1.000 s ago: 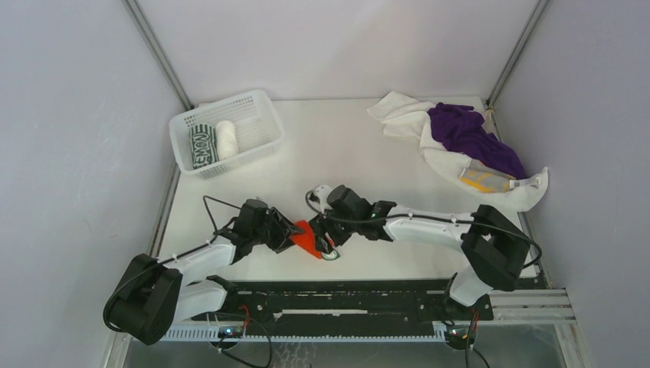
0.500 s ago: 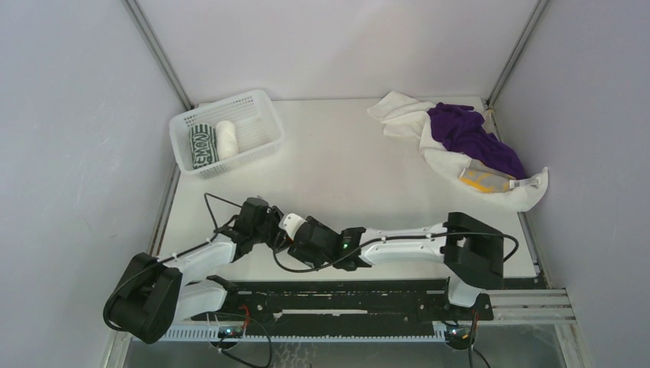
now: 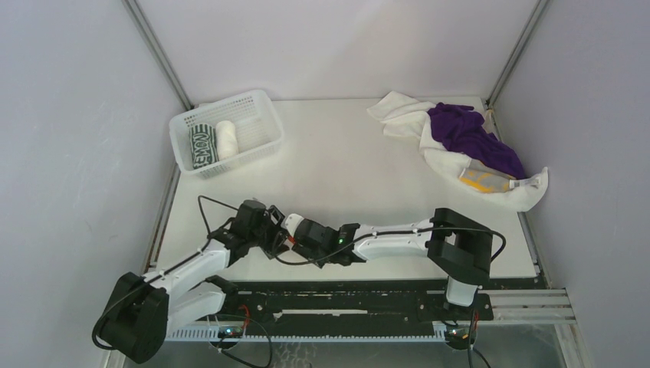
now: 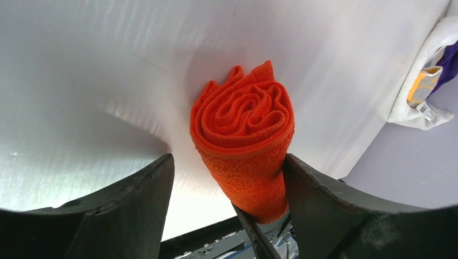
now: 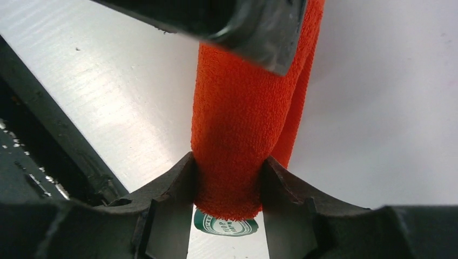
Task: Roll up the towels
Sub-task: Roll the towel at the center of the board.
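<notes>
One orange towel roll point(image 4: 243, 145) at table point(image 3: 345, 153) front edge: right gripper point(image 5: 227, 168) clamped on its end, left gripper point(image 4: 227, 164) jaws apart either side. One basket point(image 3: 257, 102), two rolls: patterned roll point(image 3: 202, 144), white roll point(image 3: 226, 139). Three loose far right: purple towel point(image 3: 467, 138), white towel point(image 3: 398, 115), yellow towel point(image 3: 479, 181).

A white mesh basket point(image 3: 257, 123) sits at the upper left of the white table point(image 3: 345, 165). Grey walls point(image 3: 337, 46) close it in, with slanting metal posts point(image 3: 157, 50) at both upper corners. A black rail point(image 3: 345, 295) runs along the bottom. In the right wrist view, a round green-and-white sticker point(image 5: 226, 226) lies at bottom centre.
</notes>
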Controlling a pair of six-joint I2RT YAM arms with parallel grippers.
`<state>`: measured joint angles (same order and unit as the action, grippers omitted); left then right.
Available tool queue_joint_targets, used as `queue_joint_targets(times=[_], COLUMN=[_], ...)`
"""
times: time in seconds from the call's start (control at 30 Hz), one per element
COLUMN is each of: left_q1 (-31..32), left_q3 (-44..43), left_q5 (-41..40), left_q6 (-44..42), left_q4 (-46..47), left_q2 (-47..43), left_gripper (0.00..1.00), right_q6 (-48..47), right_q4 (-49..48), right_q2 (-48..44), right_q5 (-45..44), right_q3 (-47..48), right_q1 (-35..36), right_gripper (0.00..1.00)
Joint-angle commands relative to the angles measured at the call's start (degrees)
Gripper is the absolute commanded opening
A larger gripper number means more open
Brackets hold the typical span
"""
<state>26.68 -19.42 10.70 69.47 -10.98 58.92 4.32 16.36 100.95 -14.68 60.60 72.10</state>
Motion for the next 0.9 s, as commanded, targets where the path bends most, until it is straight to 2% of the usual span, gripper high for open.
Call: queue_joint_targets(times=[0.0, 0.2, 0.3, 0.53, 0.87], left_q1=[1.61, 5.13, 5.32, 5.39, 8.45], left_q3=[-0.79, 0.60, 2.19, 5.29, 3.39], left_q5=[-1.05, -1.10, -3.07, -6.88, -5.84], left_q6=[0.95, 5.00, 7.25, 10.26, 9.72], left_q4=[-2.98, -0.27, 0.08, 1.22, 6.24], left_q2=[-1.76, -2.04, -5.45, -12.79, -4.32], left_gripper=[0.78, 0.78, 0.78, 0.78, 0.76], right_q6=[3.14, 5.58, 7.46, 10.58, 11.85], right_q4=[-1.86, -2.52, -3.09, -3.81, -3.62], right_q2=[-1.12, -1.18, -0.80, 0.43, 1.15], right_q5=[10.35, 20.32, 25.35, 29.67, 28.77], right_q3=[-0.74, -1.11, -1.14, -1.16, -1.10], right_q1=[-2.64, -7.07, -9.01, -11.56, -12.22], right_gripper=[0.43, 0.42, 0.41, 0.41, 0.41])
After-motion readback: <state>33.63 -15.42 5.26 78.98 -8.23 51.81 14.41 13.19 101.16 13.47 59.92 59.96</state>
